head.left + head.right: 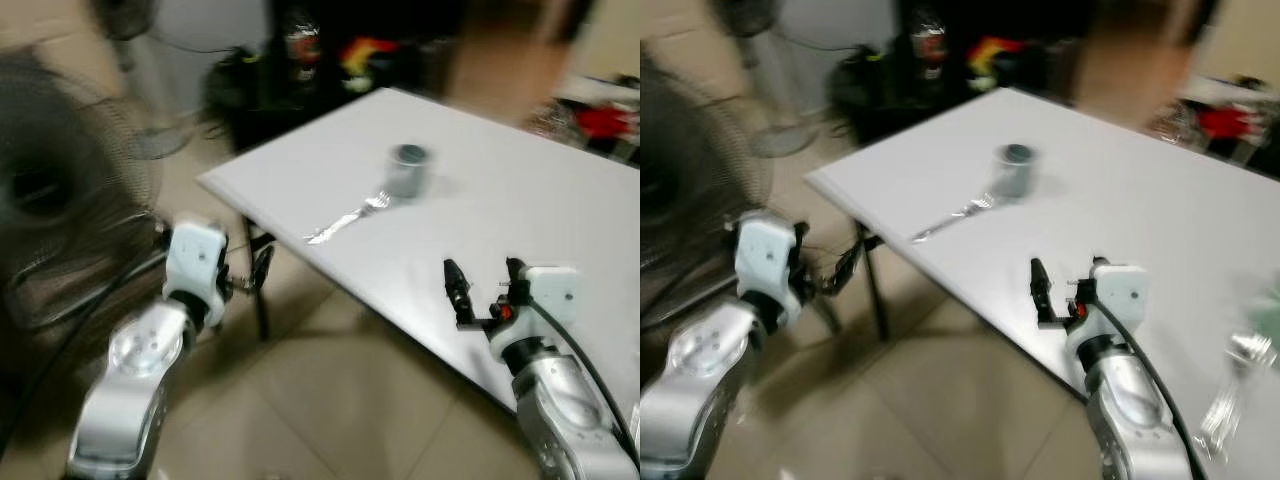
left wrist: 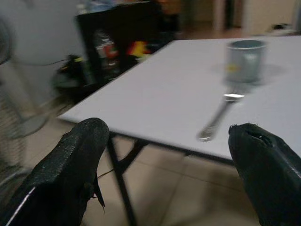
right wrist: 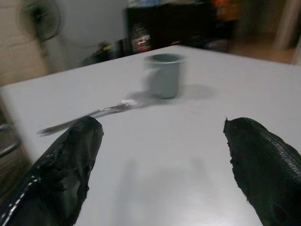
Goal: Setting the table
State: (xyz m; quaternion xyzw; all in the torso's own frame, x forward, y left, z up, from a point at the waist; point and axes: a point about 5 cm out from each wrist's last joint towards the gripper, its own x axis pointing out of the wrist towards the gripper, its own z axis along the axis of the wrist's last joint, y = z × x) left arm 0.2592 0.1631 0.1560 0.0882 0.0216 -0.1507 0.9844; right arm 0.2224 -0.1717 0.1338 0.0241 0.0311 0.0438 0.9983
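From the head, the right gripper hovers over the white table, fingers apart, away from the metal fork touching a grey cylindrical cup. At the left wrist, the left gripper gapes, off the table's edge.

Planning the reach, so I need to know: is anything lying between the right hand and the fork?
Nothing; the right wrist view shows bare white table from the open right hand to the fork, the grey cup beside its tines.
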